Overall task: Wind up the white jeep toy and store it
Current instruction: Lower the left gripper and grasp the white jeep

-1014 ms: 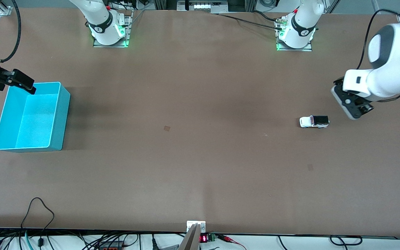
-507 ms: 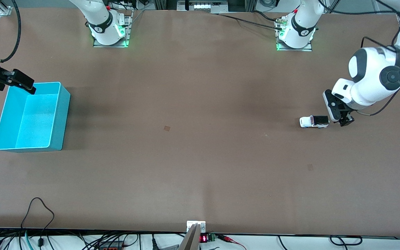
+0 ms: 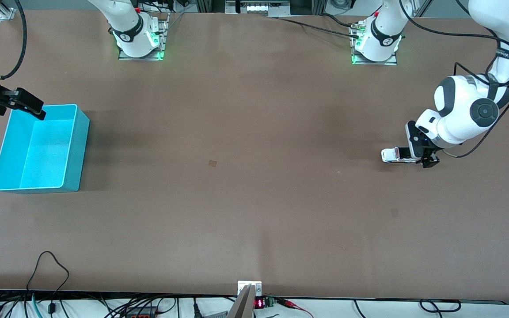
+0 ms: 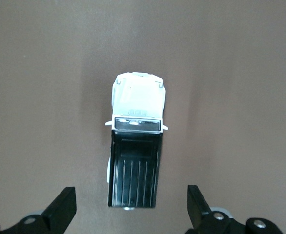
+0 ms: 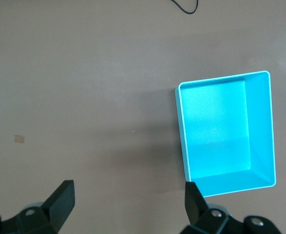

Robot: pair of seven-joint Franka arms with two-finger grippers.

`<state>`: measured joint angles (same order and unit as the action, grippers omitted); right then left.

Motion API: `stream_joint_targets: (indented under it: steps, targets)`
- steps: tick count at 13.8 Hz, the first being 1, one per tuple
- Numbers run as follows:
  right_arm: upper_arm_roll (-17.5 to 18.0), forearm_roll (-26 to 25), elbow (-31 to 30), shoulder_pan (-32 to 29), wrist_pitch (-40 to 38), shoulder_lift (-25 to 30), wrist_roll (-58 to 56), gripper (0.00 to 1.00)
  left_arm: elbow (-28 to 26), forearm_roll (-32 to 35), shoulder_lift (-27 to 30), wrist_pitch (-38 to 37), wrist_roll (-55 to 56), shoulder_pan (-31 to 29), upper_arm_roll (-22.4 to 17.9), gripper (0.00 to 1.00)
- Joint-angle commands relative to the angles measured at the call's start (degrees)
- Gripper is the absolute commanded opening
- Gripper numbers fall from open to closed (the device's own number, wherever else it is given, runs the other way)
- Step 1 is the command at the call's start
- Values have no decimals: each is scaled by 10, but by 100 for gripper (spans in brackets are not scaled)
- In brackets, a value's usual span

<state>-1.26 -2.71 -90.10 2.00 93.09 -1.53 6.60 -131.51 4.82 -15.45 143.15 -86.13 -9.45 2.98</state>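
Two arms at the table. White jeep toy (image 3: 398,155) sits on the table (image 3: 254,198) toward the left arm's end, well apart from the cyan bin (image 3: 74,152) at the right arm's end. Left gripper (image 3: 422,154) is down low over the jeep's black-roofed rear; in the left wrist view its fingers (image 4: 60,209) stand apart, either side of the toy (image 4: 135,163), prob not touching it. Right gripper (image 3: 27,104) waits over the bin's corner, fingers (image 5: 60,200) spread wide, holding nothing
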Motion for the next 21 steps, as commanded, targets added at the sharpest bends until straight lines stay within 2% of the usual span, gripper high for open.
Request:
stream_joint_targets:
  steps: [1,3,6,8,9,11,13,15,21]
  targets:
    - [1,-2,3,1,0,1,7,100,-19,9,-8,39,-14,0,2,100]
    - [1,-2,3,1,0,1,7,100,-41,9,-15,81,-14,-2,4,100]
    - [1,-2,3,1,0,1,7,100,-49,9,-15,93,-14,-3,20,100]
    - [1,-2,3,1,0,1,6,100,-50,9,-19,104,-14,-3,21,96]
    - [1,-2,3,2,0,1,7,100,-50,9,-19,104,-15,-3,21,83]
    - [1,-2,3,2,0,1,7,100,-50,9,-20,104,-15,-4,21,43]
    - [1,-2,3,2,0,1,6,100,-50,9,-20,103,-16,-6,22,24]
    - [1,-2,3,2,0,1,6,100,-49,9,-20,102,-16,-5,22,16]
    - [1,-2,3,2,0,1,7,100,-46,9,-41,97,-25,-7,20,14]
